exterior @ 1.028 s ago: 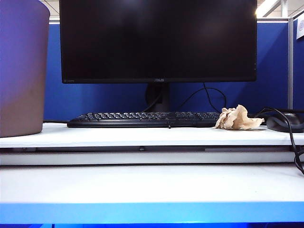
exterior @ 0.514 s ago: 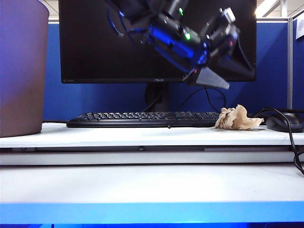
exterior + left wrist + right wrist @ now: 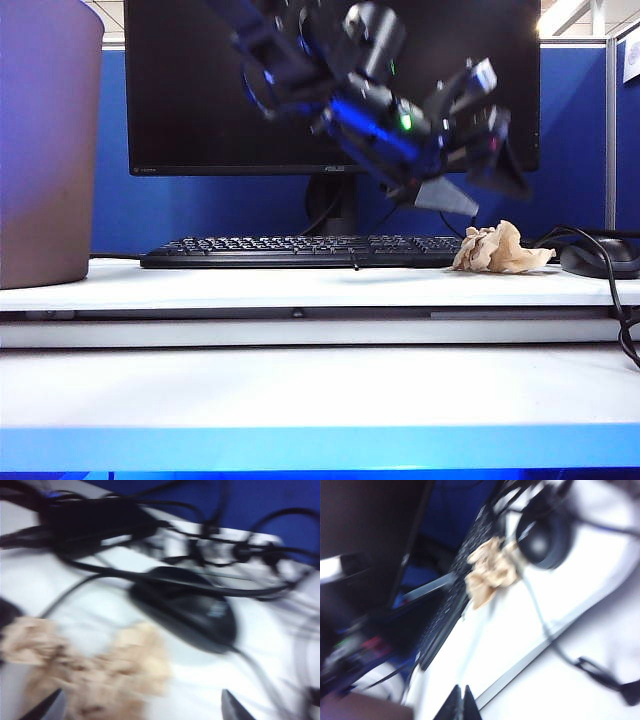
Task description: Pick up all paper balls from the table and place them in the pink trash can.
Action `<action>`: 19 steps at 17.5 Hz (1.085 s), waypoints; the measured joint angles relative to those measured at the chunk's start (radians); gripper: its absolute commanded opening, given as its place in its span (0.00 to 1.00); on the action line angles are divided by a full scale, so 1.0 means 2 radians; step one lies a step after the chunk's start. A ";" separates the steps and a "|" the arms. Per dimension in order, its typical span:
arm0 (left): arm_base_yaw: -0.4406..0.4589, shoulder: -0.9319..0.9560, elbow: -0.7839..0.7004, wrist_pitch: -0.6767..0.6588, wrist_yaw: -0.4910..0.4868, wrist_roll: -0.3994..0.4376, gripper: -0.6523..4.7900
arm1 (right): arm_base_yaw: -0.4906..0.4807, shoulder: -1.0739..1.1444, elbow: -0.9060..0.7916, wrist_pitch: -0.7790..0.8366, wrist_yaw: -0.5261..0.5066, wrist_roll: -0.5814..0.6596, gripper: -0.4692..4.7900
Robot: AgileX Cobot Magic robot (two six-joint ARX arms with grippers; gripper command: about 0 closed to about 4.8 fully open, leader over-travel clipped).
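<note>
The white flat counter runs across the front of the exterior view, its nearer part bare and its raised rear part carrying everything else. Taking the long black keyboard on that rear part as the landmark, the one crumpled light tan paper ball in sight lies on the counter at the keyboard's right end, just beside it, and a dark rounded computer mouse with its black cable sits a little farther right of the ball. The tall dull pink-mauve plastic trash can stands on the counter well off the keyboard's left end. Above the keyboard's right half the left gripper hangs in the air on its dark arm, tilted down toward the paper ball and apart from it; its fingers stand wide apart with nothing between them, and in the blurred left wrist view the tan ball lies before them with the mouse beyond it. The right gripper appears only in the right wrist view, fingers pressed together and empty, well back from the ball, which lies between the keyboard's end and the mouse. Behind the keyboard stands a large black monitor before a blue partition.
</note>
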 measured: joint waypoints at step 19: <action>-0.002 -0.068 0.000 -0.005 -0.094 0.007 0.11 | 0.000 0.000 0.022 0.109 -0.190 -0.001 0.08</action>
